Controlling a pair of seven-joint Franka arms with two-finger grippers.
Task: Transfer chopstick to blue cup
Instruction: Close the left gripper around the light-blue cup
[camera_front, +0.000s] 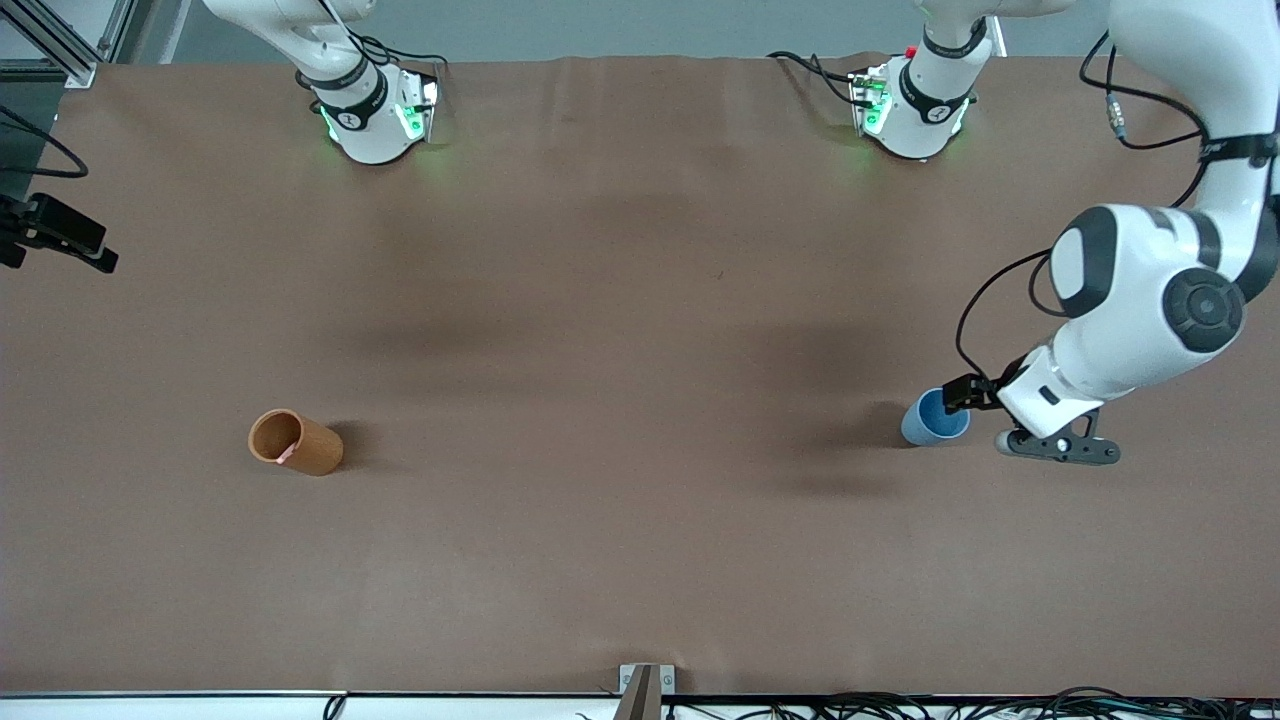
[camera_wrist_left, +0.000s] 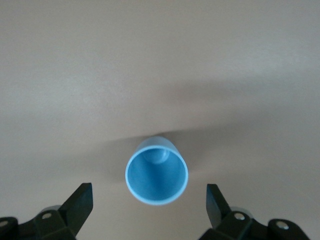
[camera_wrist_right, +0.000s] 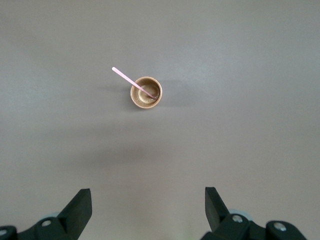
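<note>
The chopstick (camera_wrist_right: 131, 80) sits in the orange-brown cup (camera_front: 295, 442), its lower end down inside and its pink upper end leaning out over the rim. So the transfer hasn't begun: nothing is lifted, nothing is gripped. In the front view only a sliver of pink shows at that cup's rim, toward the right arm's end of the table.

Well apart from it, toward the left arm's end, stands the blue cup (camera_front: 935, 417), upright and empty. You can see straight down to its bare bottom in the left wrist view. The left gripper (camera_wrist_left: 149, 202) hangs right by it, fingers spread wide with the cup's rim showing between them, touching nothing as far as I can tell.

The right gripper (camera_wrist_right: 148, 202) is high over the brown table (camera_front: 620, 300), looking down at the orange-brown cup from well above, fingers wide apart and empty too. In the front view its fingers show at the far left edge.

Everything is left to do, I'd say: grasp the stick, draw it out of the orange-brown cup, carry it across, and drop it into the blue one.
</note>
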